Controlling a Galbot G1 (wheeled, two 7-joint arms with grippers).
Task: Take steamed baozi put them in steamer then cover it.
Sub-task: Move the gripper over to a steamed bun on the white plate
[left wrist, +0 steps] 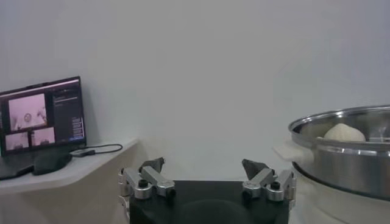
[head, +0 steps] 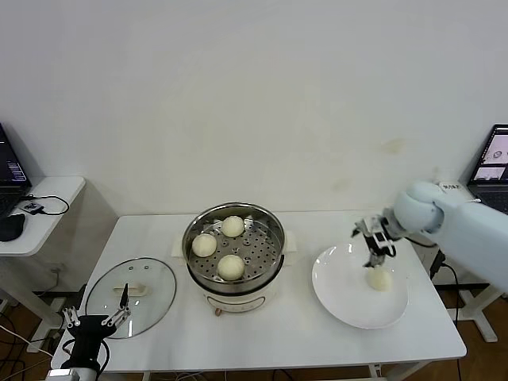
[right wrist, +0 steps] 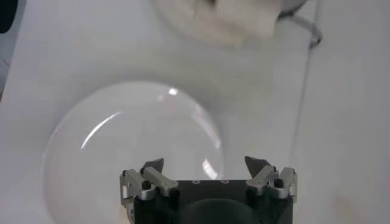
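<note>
On the white bench (head: pixel 302 325), a round shiny stainless-steel steamer (head: pixel 234 248) with a perforated floor is seated on a cream-white electric cooker base (head: pixel 238 300). Three small, smooth, cream-white steamed baozi are seen inside it: one at the far side (head: pixel 232 226), one toward the left (head: pixel 204 244) and one at the near side (head: pixel 231 267). A fourth baozi (head: pixel 380 279) is left on the flat round white plate (head: pixel 349 305), well apart from the steamer on the robot's right.

The right gripper (head: pixel 376 255) is held just above that baozi; in the right wrist view its fingers (right wrist: pixel 152 167) are spread wide over the plate (right wrist: pixel 91 158) and nothing is gripped between them.

The round clear glass cover (head: pixel 131 297) with metal rim and cream-white bar handle is laid flat on the bench to the left of the steamer, which is left uncovered. The left gripper (head: pixel 97 320) is held raised at the bench's near left corner, beside the cover's edge. In the left wrist view its fingers (left wrist: pixel 151 165) are likewise open and empty, and the steamer (left wrist: pixel 347 158) with one baozi (left wrist: pixel 343 133) is seen off to one side.

A laptop (left wrist: pixel 41 117) is set on a side desk (head: pixel 40 214) to the robot's left.
</note>
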